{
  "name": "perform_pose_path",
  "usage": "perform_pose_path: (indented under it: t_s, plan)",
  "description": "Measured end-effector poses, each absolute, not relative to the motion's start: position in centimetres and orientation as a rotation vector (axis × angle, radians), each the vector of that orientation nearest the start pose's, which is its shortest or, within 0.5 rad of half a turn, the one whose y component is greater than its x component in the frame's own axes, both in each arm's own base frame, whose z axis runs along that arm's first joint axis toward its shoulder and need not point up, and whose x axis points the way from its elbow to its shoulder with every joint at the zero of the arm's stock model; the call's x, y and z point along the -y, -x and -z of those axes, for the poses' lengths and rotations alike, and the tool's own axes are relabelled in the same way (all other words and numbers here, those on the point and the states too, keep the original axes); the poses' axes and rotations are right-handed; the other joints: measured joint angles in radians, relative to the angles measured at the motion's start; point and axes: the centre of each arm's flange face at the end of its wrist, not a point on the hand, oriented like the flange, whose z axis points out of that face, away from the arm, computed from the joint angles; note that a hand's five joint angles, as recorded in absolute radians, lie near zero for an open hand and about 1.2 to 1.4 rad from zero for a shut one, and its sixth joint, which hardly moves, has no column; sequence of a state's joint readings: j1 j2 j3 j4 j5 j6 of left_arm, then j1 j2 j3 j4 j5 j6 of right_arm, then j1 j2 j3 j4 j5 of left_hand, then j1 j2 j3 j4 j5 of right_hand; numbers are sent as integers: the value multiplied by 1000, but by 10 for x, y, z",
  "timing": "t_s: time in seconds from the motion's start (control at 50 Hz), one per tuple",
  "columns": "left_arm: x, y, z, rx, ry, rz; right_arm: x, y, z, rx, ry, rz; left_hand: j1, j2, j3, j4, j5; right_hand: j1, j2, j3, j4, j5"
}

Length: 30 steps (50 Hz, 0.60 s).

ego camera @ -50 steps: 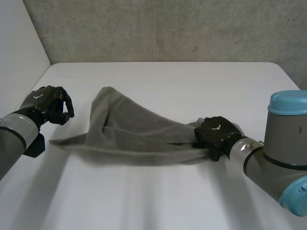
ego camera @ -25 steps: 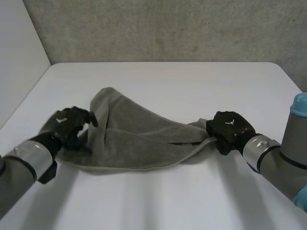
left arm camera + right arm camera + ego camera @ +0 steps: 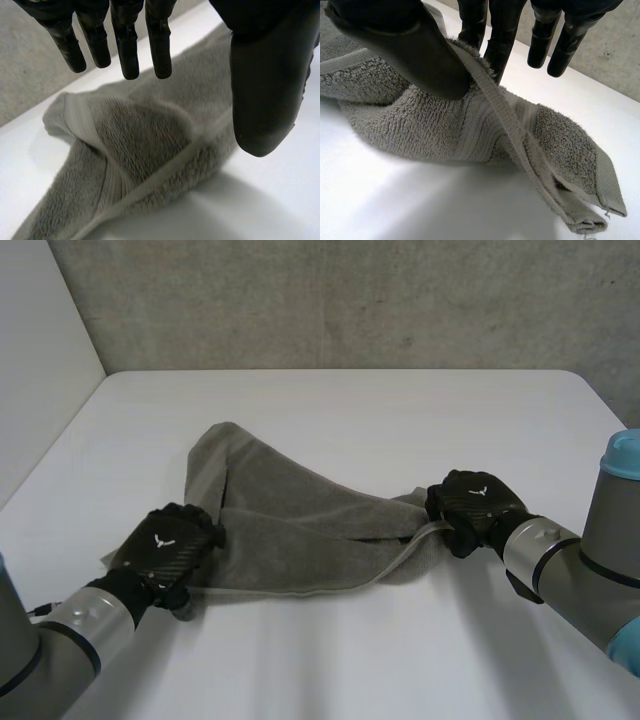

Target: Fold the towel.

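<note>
A: Towel (image 3: 290,525) first: where does it lie?

B: The grey towel is rumpled at the middle of the white surface (image 3: 400,415). It is drawn out sideways between the two hands, with a rounded fold toward the far side.

A: And the left hand (image 3: 165,545)?

B: It is over the towel's left end, palm down. In its wrist view the fingers (image 3: 127,50) are straight and spread, with the thumb (image 3: 265,95) well apart from them. A folded corner with its hem lies just under the fingertips. Nothing is gripped, and I cannot tell whether the fingertips touch the cloth.

A: The right hand (image 3: 472,505)?

B: It is at the towel's right end. Its wrist view shows the thumb pressed toward the nearer fingers, with the towel's hem band clamped between them. The other fingers stand clear behind the cloth. From that pinch the hem runs down to a doubled corner resting on the surface.
</note>
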State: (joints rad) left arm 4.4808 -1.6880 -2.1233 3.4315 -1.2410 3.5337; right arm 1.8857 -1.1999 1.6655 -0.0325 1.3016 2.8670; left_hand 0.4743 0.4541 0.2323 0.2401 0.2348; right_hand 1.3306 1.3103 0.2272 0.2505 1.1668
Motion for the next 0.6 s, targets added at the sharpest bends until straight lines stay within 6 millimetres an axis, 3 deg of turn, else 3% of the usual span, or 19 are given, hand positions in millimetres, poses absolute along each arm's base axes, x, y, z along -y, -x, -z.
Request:
perform_pose_path:
  t_s: [0.14, 0.26, 0.6]
  plan:
    - [212, 211, -128, -2464, -1203, 1763, 258, -247, -167, -2275, 906, 1543, 0, 0, 0, 0, 5, 0, 0, 0, 0, 0]
    - [224, 208, -119, -2427, -1161, 1712, 257, -247, -167, -2275, 908, 1540, 56, 72, 0, 0, 122, 0, 0, 0, 0, 0]
    - [233, 207, -119, -2394, -1110, 1737, 256, -246, -165, -2281, 907, 1531, 790, 790, 0, 0, 859, 0, 9, 0, 0, 0]
